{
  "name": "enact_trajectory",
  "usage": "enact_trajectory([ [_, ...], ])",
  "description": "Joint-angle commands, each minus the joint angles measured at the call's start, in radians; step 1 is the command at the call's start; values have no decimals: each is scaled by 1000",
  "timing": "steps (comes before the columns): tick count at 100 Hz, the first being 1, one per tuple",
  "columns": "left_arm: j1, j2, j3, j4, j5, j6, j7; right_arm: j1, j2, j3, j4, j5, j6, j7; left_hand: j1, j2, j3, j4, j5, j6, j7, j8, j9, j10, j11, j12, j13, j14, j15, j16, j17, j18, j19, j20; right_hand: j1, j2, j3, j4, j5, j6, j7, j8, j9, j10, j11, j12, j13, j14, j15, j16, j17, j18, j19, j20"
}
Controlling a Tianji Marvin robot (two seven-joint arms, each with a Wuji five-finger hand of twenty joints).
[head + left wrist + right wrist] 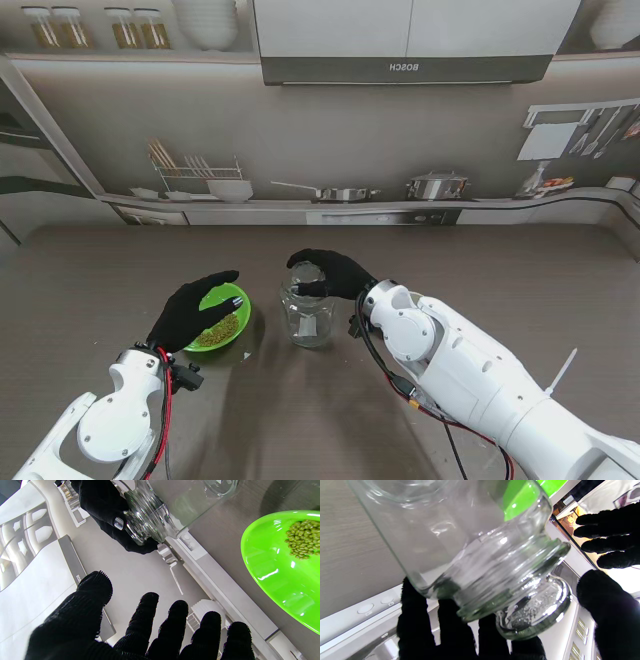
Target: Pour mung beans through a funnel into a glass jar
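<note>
At left, my left hand [195, 312] hovers over the near rim of the green bowl [236, 322], fingers spread and holding nothing; the wrist view shows all five fingertips [149, 602] apart in open air, clear of the bowl. The bowl sits flat on the brown table [110, 270], nearer to me than the table's middle, with the mung beans [216, 333] heaped in a small pile inside it. None has left the bowl, as far as I can see.

Just beside the bowl, to the right, the glass jar [307, 316] stands upright on its base, long axis vertical, mouth pointing straight up. It looks empty. At its mouth sits a clear glass piece with a round knob, which I take to be the jar's lid, though glass on glass makes it hard to tell whether it is seated or only held there.

At right, my right hand [332, 272] curls over the jar's top, fingers [456, 632] part open around that lid at the neck, thumb on the opposite side.

My reading: the lid is on the jar, or nearly so. Lifting the bowl and pouring the beans are both left to do.
</note>
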Motion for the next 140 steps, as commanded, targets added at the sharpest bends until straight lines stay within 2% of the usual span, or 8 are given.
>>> enact_trajectory([
  [1, 5, -3, -2, -10, -2, -1, -15, -41, -15, -36, 23, 6, -23, 48, -23, 40, -24, 43, -10, -14, -11, -4, 4, -4, -3, 0, -4, -9, -8, -4, -17, -15, -14, 4, -33, 26, -23, 31, 13, 0, 27, -7, 49, -5, 76, 10, 83, -64, 100, 12, 16, -47, 34, 1],
  [53, 9, -4, -6, -13, 2, 0, -9, -29, -27, -84, 85, 58, -102, 91, -22, 42, -26, 44, -6, -13, -10, -3, 2, -3, -4, 0, -4, -7, -8, -4, -17, -14, -14, 3, -32, 31, -20, 31, 0, 9, 35, -6, 33, -3, 83, 11, 78, -62, 102, 11, 11, -49, 35, -1],
  [98, 9, -4, -7, -13, 2, -1, -8, -48, 5, -76, 46, 45, -136, 136, -23, 42, -26, 44, -5, -13, -9, -3, 3, -3, -3, 0, -4, -6, -8, -4, -16, -12, -14, 3, -35, 34, -21, 31, -6, 10, 40, -7, 28, -5, 88, 10, 76, -60, 104, 11, 11, -51, 38, -1],
  [140, 9, -5, -6, -13, -1, 2, -9, -55, 23, -74, 36, 56, -147, 180, -23, 42, -27, 44, -7, -14, -10, -4, 2, -4, -3, 0, -5, -5, -9, -4, -17, -13, -14, 3, -36, 38, -25, 31, -18, 13, 41, -8, 21, -3, 91, 10, 74, -62, 105, 11, 9, -54, 38, -2],
])
